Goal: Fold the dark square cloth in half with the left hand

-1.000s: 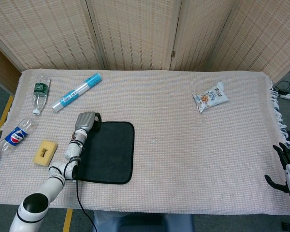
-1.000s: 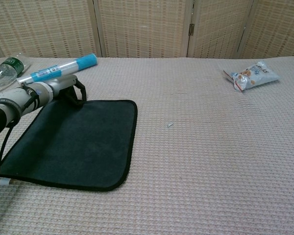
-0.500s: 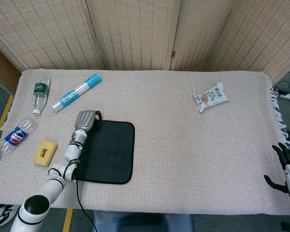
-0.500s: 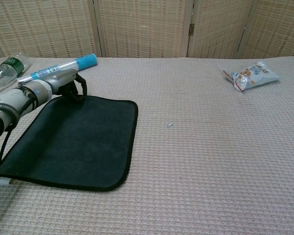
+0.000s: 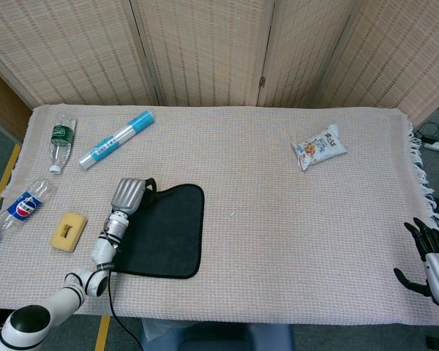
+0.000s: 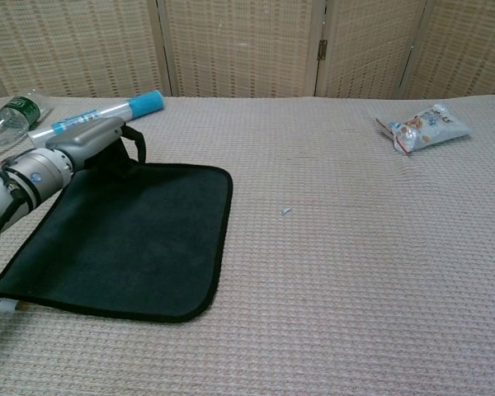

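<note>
Dark green, almost black, the cloth (image 5: 163,230) lies flat on the left part of the table (image 5: 278,219), near the front edge. It is a square with round corners and a thin black rim. In the chest view (image 6: 124,239) it still looks spread out, not folded.

The left hand (image 5: 129,194) sits at the far left corner of the cloth. Its fingers (image 6: 130,147) curl down onto that corner, and the corner looks a little lifted where they touch it. The hand has a real hold on the cloth.

A second ago the hand was a bit further from the robot, at the same corner. Now it has pulled back toward the robot, and the far edge of the cloth has come with it, so that edge bends in the head view. The rest of the cloth has stayed where it was.

The right hand (image 5: 428,256) is at the right edge of the table, with its fingers spread and nothing in it. It has barely moved.

Other things are on the table too: a blue and clear tube (image 5: 117,139), two bottles (image 5: 60,140) (image 5: 20,207), a yellow sponge (image 5: 69,230), and a snack bag (image 5: 320,147).
</note>
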You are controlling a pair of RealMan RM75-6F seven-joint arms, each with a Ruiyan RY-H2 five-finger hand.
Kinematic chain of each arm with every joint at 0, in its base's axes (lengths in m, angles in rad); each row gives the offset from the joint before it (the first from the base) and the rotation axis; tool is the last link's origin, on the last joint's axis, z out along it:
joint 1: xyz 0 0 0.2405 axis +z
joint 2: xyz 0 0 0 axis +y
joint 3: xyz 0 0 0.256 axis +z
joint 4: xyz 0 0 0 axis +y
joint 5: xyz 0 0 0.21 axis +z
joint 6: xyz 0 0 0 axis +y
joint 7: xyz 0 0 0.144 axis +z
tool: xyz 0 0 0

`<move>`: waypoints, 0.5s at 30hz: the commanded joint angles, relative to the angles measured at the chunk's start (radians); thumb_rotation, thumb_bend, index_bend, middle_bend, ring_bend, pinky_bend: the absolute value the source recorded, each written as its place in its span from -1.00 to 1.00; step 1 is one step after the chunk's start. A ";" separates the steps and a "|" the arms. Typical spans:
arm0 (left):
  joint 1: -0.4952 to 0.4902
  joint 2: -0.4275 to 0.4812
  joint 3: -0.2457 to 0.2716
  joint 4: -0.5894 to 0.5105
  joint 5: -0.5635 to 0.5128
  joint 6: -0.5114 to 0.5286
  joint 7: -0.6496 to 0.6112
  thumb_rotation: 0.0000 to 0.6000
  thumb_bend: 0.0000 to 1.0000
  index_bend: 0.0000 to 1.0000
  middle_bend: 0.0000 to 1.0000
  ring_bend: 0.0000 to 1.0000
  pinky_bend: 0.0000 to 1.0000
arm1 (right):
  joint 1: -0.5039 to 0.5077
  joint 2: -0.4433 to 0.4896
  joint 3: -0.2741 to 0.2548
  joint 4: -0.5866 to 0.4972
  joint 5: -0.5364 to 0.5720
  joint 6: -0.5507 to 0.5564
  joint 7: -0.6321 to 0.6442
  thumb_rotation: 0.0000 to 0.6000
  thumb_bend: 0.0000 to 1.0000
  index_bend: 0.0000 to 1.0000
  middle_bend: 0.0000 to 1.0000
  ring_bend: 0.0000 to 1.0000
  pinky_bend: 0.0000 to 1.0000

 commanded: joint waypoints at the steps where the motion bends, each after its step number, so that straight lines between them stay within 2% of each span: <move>1: 0.085 0.066 0.045 -0.163 0.045 0.113 0.097 1.00 0.01 0.40 1.00 1.00 1.00 | -0.005 0.000 -0.005 -0.004 -0.014 0.014 -0.004 1.00 -0.31 -1.00 -1.00 -1.00 -1.00; 7: 0.176 0.125 0.093 -0.344 0.080 0.232 0.205 1.00 0.01 0.40 1.00 1.00 1.00 | -0.021 0.003 -0.017 -0.012 -0.056 0.061 -0.006 1.00 -0.31 -1.00 -1.00 -1.00 -1.00; 15: 0.274 0.181 0.148 -0.489 0.128 0.343 0.254 1.00 0.01 0.40 1.00 1.00 1.00 | -0.030 0.003 -0.032 -0.016 -0.100 0.090 -0.011 1.00 -0.30 -1.00 -1.00 -1.00 -1.00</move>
